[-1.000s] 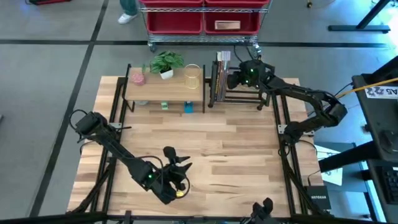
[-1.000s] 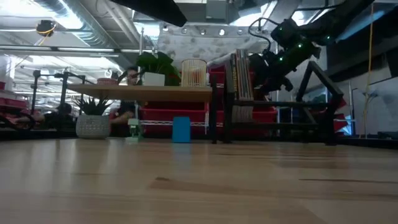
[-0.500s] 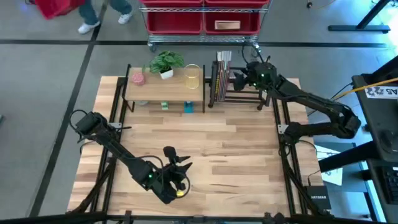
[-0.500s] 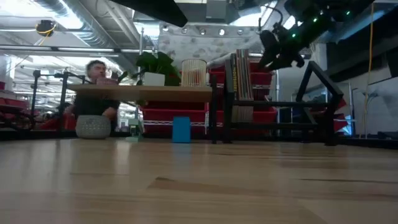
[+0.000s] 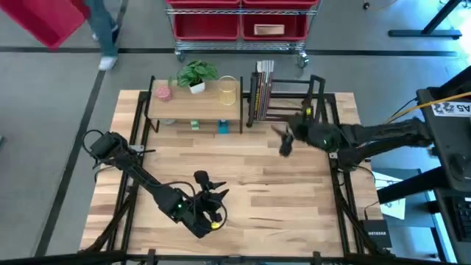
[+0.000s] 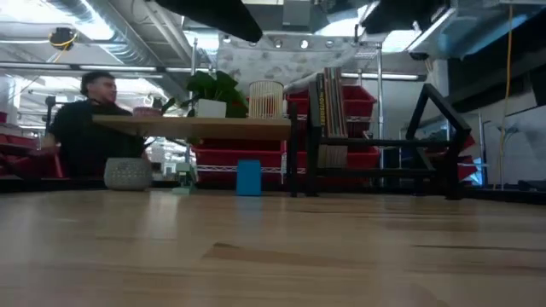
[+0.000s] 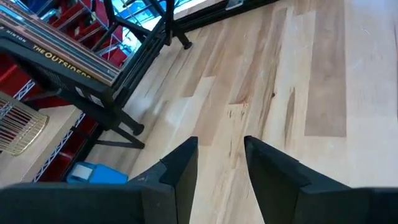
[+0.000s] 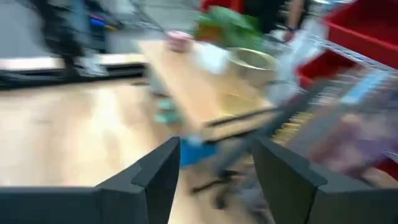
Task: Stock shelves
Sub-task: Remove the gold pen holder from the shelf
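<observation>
Jaws apart and empty on our right gripper (image 5: 283, 140), just before the black open-frame metal book rack (image 5: 288, 103); left gripper (image 5: 215, 197) parted too, low over the bench (image 5: 250, 184).

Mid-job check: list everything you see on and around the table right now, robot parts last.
Wood-topped shelf: one, light wood, black legs, table's far left.
Book rack: one, black, far right, beside shelf.
Books: several, upright in rack.
Potted plant: one, green, shelf top.
Wire cup: one, pale, shelf top.
Pink item: one, shelf top.
Blue box: one, on tabletop under shelf.
Cart: red bins, behind table.
Left gripper: open, near edge.
Right gripper: open, before rack.
</observation>
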### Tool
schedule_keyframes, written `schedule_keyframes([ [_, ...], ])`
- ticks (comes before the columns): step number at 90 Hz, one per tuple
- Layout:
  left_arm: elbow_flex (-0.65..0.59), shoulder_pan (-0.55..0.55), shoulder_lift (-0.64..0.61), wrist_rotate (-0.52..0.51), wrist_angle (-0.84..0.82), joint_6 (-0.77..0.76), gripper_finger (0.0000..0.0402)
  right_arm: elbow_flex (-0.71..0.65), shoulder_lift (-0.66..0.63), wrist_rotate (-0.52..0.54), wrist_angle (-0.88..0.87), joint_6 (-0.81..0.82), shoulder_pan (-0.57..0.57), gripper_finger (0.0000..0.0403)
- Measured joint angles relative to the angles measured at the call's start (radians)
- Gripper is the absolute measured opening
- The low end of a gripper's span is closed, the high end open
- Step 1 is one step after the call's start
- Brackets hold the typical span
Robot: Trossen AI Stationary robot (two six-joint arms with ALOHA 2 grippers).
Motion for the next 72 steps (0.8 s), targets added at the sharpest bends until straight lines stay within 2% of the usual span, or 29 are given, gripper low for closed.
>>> schedule_keyframes([
  [7,0.0,0.0,0.0,0.0,0.001,0.001,0.012,-0.042,0.033,0.046,0.04,0.075,0.115,0.0186],
  [15,0.0,0.0,0.0,0.0,0.0,0.001,0.012,-0.119,0.099,0.108,0.171,0.151,0.241,0.0186],
  [33,0.0,0.002,0.0,0.0,0.001,0.002,0.012,-0.279,0.361,0.244,0.66,0.257,0.45,0.0186],
  [45,0.0,0.016,0.0,0.0,0.002,-0.008,0.012,-0.286,0.575,0.284,0.926,0.26,0.499,0.0186],
  [53,0.0,0.033,0.0,0.0,0.004,-0.074,0.012,-0.286,0.698,0.29,1.075,0.245,0.499,0.0186],
  [65,0.001,0.064,-0.004,0.007,0.0,-0.147,0.012,-0.275,0.85,0.362,1.235,0.275,0.491,0.0186],
  [72,0.018,0.085,-0.012,0.057,-0.008,-0.127,0.012,-0.25,0.92,0.394,1.26,0.325,0.49,0.0186],
])
